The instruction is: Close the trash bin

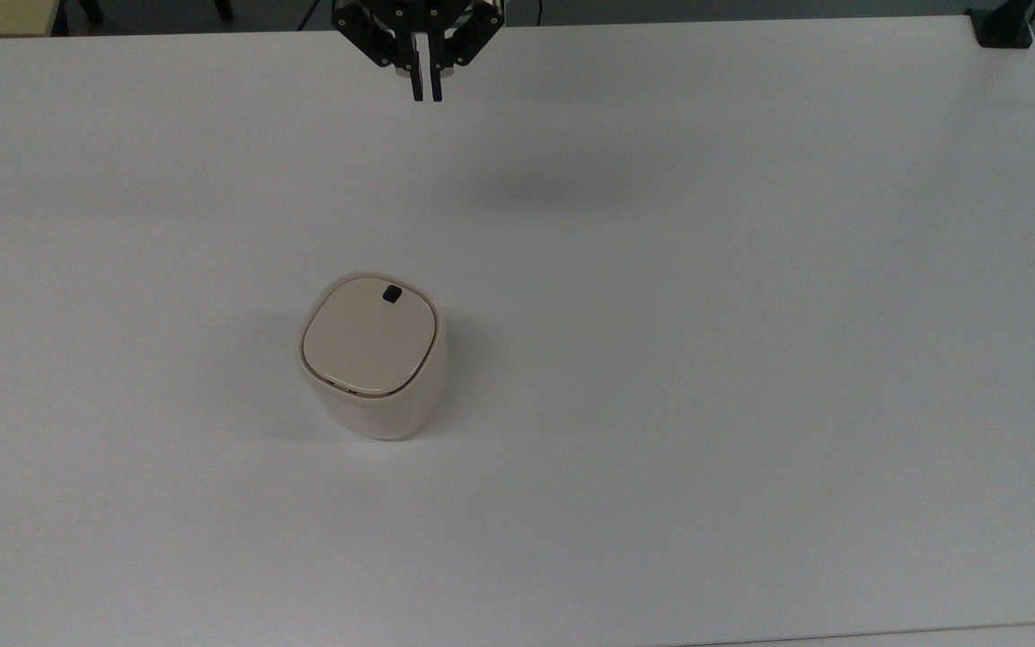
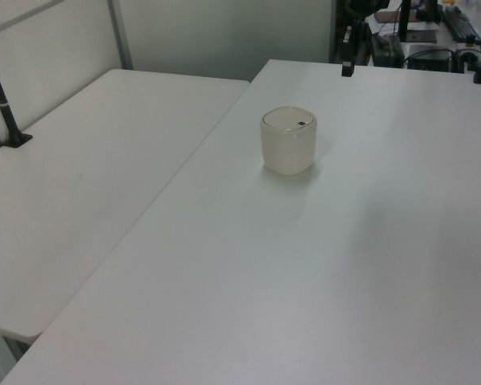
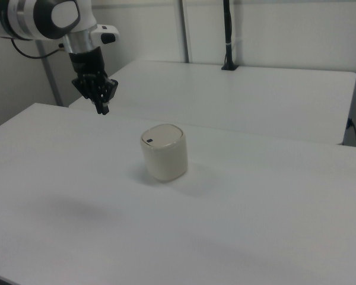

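The jaws (image 1: 425, 93) hang in the air above the white counter (image 1: 751, 314), with their two fingers almost together and nothing between them. The trash bin (image 1: 374, 355) stands upright on the counter, well apart from the jaws and lower than them; in the top view it is below the jaws and a little to the top view's left. Its flat beige lid (image 1: 370, 346) lies down flush on the rim. The small dark square mark (image 1: 391, 293) is on the lid edge nearest the jaws.
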You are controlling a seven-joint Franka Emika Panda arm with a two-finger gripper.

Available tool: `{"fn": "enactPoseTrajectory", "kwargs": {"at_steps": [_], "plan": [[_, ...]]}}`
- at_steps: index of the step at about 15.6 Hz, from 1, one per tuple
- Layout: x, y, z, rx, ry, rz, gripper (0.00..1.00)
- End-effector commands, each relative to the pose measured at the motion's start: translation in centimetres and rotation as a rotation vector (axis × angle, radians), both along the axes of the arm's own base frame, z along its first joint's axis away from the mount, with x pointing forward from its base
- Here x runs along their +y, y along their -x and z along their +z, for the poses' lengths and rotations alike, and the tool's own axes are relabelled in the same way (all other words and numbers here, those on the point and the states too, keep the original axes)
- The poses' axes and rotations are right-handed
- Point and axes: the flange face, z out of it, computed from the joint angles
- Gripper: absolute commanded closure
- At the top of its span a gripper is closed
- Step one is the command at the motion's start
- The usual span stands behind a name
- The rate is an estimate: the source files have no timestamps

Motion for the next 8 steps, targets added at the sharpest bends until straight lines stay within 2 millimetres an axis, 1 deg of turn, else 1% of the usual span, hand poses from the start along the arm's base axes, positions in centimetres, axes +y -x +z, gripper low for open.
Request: {"fn": "enactPoseTrajectory", "kwargs": {"at_steps": [1, 2, 3, 5, 8], "plan": [[-0.46, 0.83, -0.07, 0.021, -0.008, 0.005, 0.52], [-0.53, 0.87, -0.06, 0.021, -0.002, 0.005, 0.39], [-0.45, 0.82, -0.13, 0.02, 0.017, 0.011, 0.21], [-0.59, 0.85, -0.1, 0.017, 0.056, 0.017, 0.0], [-0.71, 0.8, -0.05, 0.013, 0.059, 0.018, 0.0]]}}
